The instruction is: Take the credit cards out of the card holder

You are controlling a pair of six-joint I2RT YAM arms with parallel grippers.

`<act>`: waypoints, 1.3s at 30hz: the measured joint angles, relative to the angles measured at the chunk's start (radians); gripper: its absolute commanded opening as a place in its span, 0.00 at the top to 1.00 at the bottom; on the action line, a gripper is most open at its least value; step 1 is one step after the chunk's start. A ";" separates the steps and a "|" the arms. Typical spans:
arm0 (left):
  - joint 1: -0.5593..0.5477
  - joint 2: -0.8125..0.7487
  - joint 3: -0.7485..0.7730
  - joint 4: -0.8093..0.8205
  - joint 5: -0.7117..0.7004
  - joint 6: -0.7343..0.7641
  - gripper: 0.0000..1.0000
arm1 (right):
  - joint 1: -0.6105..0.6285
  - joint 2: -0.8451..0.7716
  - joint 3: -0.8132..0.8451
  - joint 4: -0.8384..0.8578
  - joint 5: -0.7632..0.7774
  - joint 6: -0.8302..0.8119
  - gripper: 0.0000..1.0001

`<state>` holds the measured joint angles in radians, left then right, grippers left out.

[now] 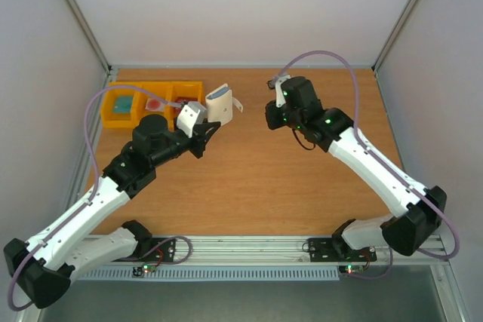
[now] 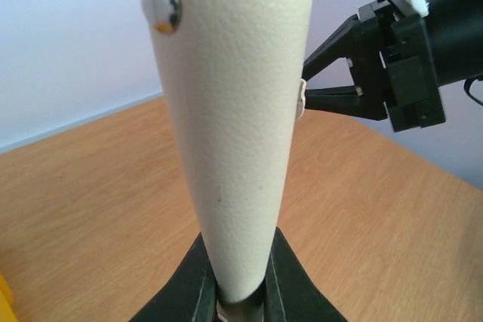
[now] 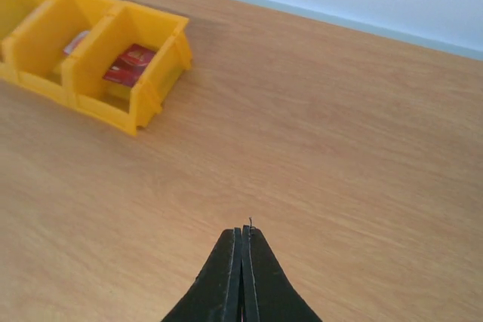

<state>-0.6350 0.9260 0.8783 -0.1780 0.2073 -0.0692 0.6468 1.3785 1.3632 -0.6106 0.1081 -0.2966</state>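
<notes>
Beside the yellow bins (image 1: 119,121), card holder (image 1: 219,103) clamped end-on in left jaws, long axis upright; right jaws together.

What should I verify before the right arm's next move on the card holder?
1. Grip of left gripper on card holder: ok, held upright.
2. Opening of right gripper for a grab: not ok, fingers shut.
3. Any cards between those fingers: not ok, none visible.
4. Closeness of right gripper to the holder: not ok, apart in top view.
5. Sight of cards inside the holder: cannot tell.
</notes>
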 measured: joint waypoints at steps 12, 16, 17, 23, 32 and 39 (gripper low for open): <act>0.003 -0.009 -0.035 0.072 0.251 -0.117 1.00 | -0.035 -0.322 -0.099 -0.009 -0.621 -0.241 0.02; 0.002 -0.007 -0.066 0.201 0.435 -0.190 1.00 | -0.035 -0.325 -0.143 0.082 -0.812 -0.230 0.02; 0.000 -0.006 -0.069 0.235 0.477 -0.205 1.00 | -0.035 -0.319 -0.156 0.099 -0.830 -0.225 0.02; 0.000 -0.006 -0.085 0.357 0.619 -0.234 1.00 | -0.067 -0.336 -0.200 0.123 -0.896 -0.223 0.18; 0.000 -0.005 -0.103 0.428 0.706 -0.237 1.00 | -0.137 -0.373 -0.193 0.125 -1.044 -0.228 0.47; 0.000 0.000 -0.103 0.454 0.748 -0.235 1.00 | -0.137 -0.348 -0.140 0.109 -1.078 -0.239 0.53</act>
<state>-0.6353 0.9260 0.7753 0.2756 0.9558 -0.3038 0.5098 1.0302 1.2232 -0.5018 -0.9703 -0.5358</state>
